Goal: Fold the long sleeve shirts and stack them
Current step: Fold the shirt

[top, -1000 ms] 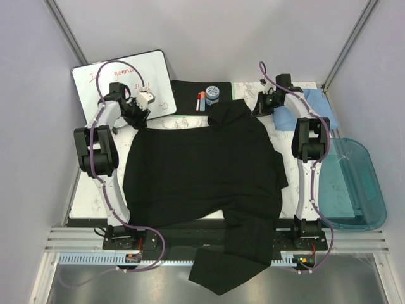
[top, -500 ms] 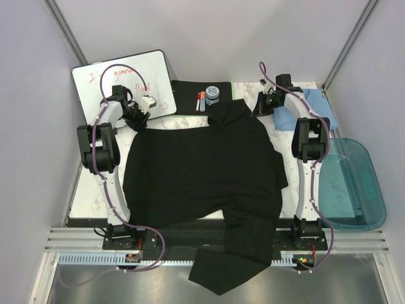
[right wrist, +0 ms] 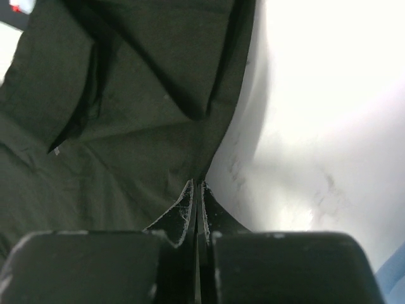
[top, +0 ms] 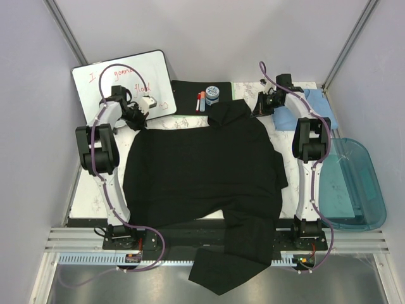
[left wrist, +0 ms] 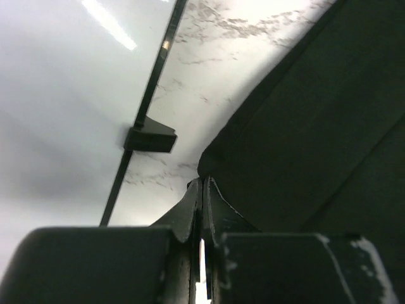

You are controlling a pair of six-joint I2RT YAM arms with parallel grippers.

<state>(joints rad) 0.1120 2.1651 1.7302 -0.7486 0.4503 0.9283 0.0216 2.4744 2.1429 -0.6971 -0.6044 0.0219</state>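
– Claws first: how do they stand?

– Left claw [left wrist: 202, 190] is closed tight, its tips pinching the far left corner of the large plain black collared fabric shirt [top: 202, 164]. Right claw [right wrist: 197, 188] is closed too, with its tips nipped on the same shirt's edge at the far right shoulder.

– Where does the black shirt lie from them?

– It spreads flat between the two claws and back towards the arm bases, on the white marbled table [top: 174, 121]. One folded sleeve sits between the claws, nearer the right one. One part hangs over the table's near edge, well apart from both claws.

– And the other shirt?

– The light blue fabric shirt [top: 314, 106] lies crumpled just beside the right claw, on its outer side, partly under the right arm. The right wrist view shows only a sliver of blue in one corner.

– What lies around the left claw?

– A white rectangular whiteboard with red writing [top: 120, 79] lies just beyond it, with its black frame close to the fingertips. Beyond the folded sleeve, between the claws, are a flat black mat [top: 185, 90], a pair of marker pens [top: 200, 101] and a round blue-lidded jar [top: 212, 95]. A translucent teal plastic bin [top: 357, 183] sits well out on the right claw's outer side, nearer the bases.
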